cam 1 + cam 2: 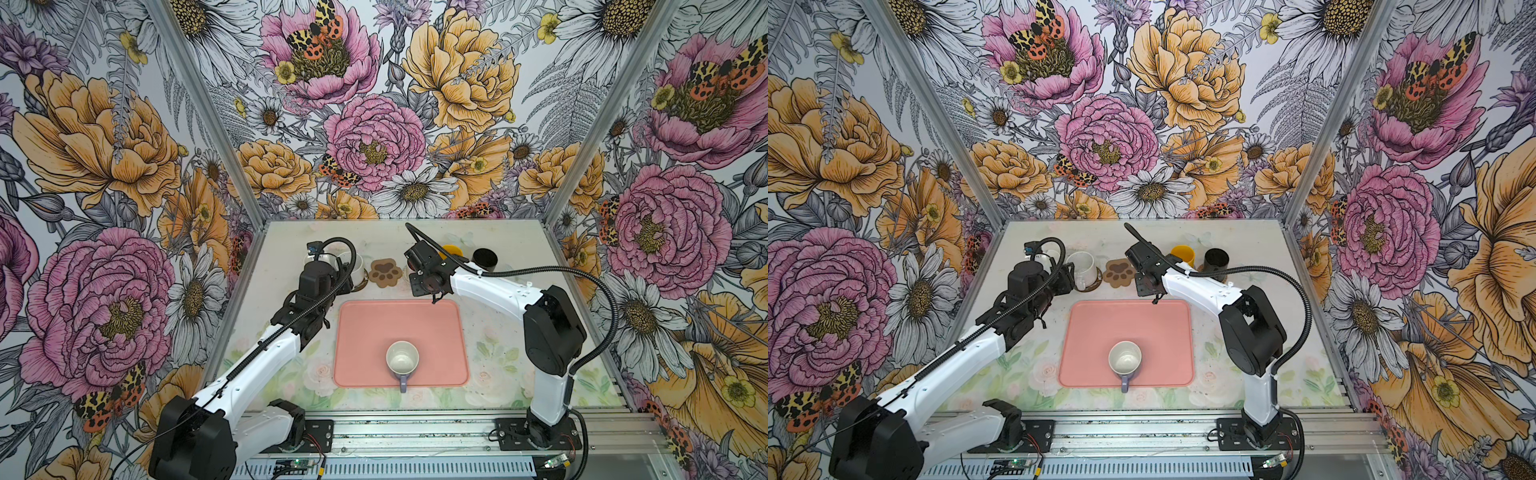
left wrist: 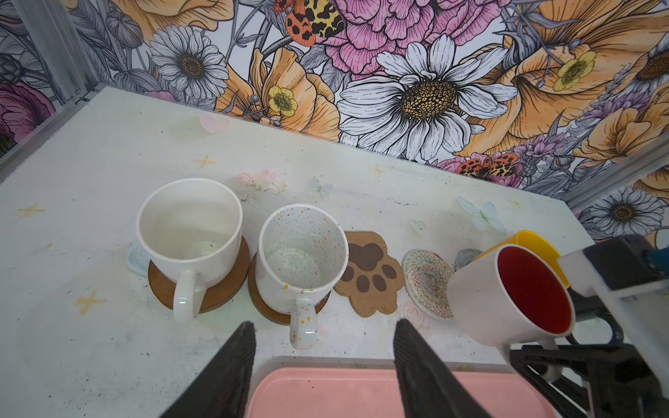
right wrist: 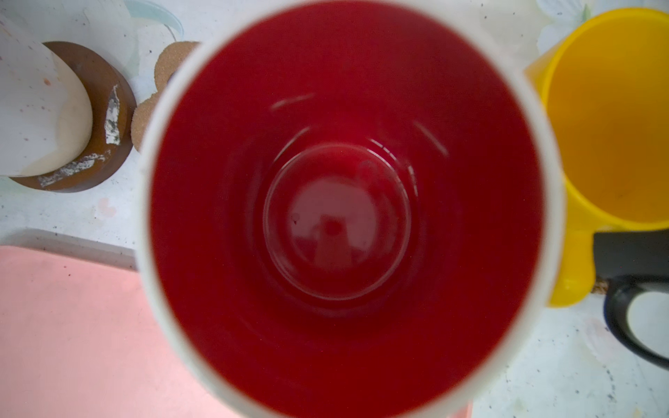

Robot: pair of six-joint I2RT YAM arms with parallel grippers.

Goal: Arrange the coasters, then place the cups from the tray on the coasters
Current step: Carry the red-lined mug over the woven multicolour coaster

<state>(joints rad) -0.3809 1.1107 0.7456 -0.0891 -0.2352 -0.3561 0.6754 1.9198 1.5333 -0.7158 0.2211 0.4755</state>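
In the left wrist view a white cup (image 2: 190, 231) and a speckled cup (image 2: 300, 260) each stand on a dark brown coaster (image 2: 213, 300). Beside them lie the bare paw coaster (image 2: 369, 275) and the clear patterned coaster (image 2: 427, 282). My right gripper (image 2: 543, 358) is shut on the handle of the white cup with red inside (image 2: 514, 293), which hangs tilted at the patterned coaster's edge. My left gripper (image 2: 324, 329) stands open and empty, high above the table. A lavender cup (image 1: 402, 361) sits on the pink tray (image 1: 365, 324).
A yellow cup (image 1: 452, 250) and a black cup (image 1: 485, 258) stand at the back right, close behind my right wrist. A pale blue patch of the table's printed pattern shows behind the white cup. Flowered walls close the table on three sides.
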